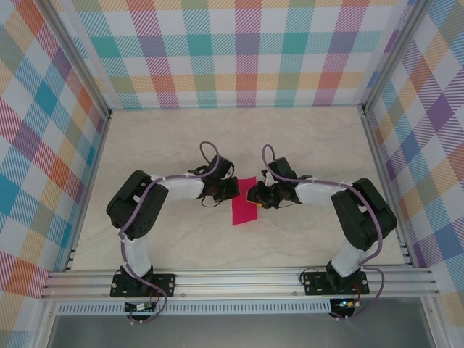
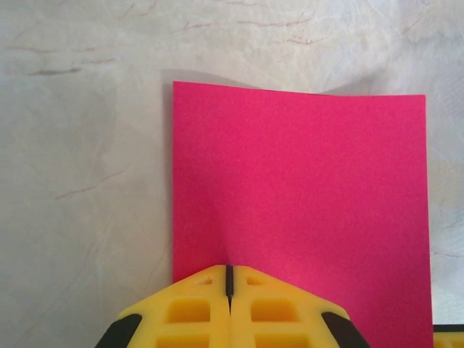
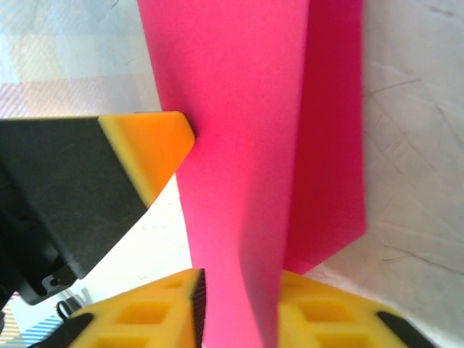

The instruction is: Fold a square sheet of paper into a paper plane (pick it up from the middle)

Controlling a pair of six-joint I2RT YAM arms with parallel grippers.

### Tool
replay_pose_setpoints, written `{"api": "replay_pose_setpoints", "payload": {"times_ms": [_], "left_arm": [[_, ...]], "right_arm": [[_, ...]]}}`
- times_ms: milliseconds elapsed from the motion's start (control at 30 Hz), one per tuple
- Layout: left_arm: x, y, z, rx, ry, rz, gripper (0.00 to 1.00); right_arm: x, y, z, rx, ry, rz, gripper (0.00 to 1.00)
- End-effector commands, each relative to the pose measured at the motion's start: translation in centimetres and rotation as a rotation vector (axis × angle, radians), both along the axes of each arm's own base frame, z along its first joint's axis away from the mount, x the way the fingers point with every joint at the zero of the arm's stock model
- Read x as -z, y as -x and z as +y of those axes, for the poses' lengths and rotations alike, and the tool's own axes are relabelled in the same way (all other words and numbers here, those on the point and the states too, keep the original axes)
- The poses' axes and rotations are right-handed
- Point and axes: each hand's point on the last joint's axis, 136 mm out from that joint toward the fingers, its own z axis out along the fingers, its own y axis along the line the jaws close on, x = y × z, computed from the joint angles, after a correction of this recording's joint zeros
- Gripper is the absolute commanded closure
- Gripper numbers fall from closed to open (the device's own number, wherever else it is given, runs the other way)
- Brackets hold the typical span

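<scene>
The square sheet of paper (image 1: 242, 207) is magenta-pink and held up between my two grippers at the middle of the table. In the left wrist view the paper (image 2: 304, 188) stands flat ahead. My left gripper (image 2: 229, 270) is shut on its near edge, where a small pucker runs into the closed jaws. In the right wrist view the paper (image 3: 239, 109) is bent into two layers. The lighter layer curves down between the yellow fingers (image 3: 319, 312) of my right gripper (image 3: 239, 283), which stand narrowly apart around it. My left gripper's orange fingertip (image 3: 148, 148) meets the paper's left edge.
The pale marbled table (image 1: 181, 145) lies under both arms. Checked walls (image 1: 246, 51) close the back and sides, and a metal rail (image 1: 239, 279) runs along the near edge. My left gripper (image 1: 229, 190) and right gripper (image 1: 257, 196) face each other closely.
</scene>
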Motion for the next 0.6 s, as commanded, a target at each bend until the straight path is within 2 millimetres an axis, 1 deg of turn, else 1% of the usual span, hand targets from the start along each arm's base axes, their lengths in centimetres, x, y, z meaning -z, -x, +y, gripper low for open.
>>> {"api": "replay_pose_setpoints", "payload": {"times_ms": [0,33,100,200,300,433,567], "left_arm": [[2.4,3.1,2.3,0.012,-0.093,0.1,1.0],[1.9,3.0,2.1,0.022,-0.076,0.087,1.0],[0.8,3.0,1.6,0.043,-0.051,0.056,0.96],[-1.0,3.1,1.9,0.057,-0.046,0.002,0.87],[-2.8,3.6,2.4,0.069,-0.044,-0.061,0.73],[-5.3,5.1,2.7,0.129,-0.063,-0.171,0.58],[-6.4,7.6,2.6,0.192,-0.113,-0.244,0.49]], "right_arm": [[0.3,0.3,-0.3,0.004,-0.006,0.028,0.83],[0.3,0.3,0.0,0.001,-0.022,0.034,0.86],[0.3,0.2,0.3,0.004,-0.039,0.044,0.88],[0.1,0.1,0.4,0.007,-0.043,0.053,0.89],[0.0,0.1,0.3,0.005,-0.023,0.073,0.9],[-0.4,0.1,0.6,0.002,-0.039,0.087,0.91],[-0.6,0.1,0.8,0.015,-0.053,0.102,0.92]]}}
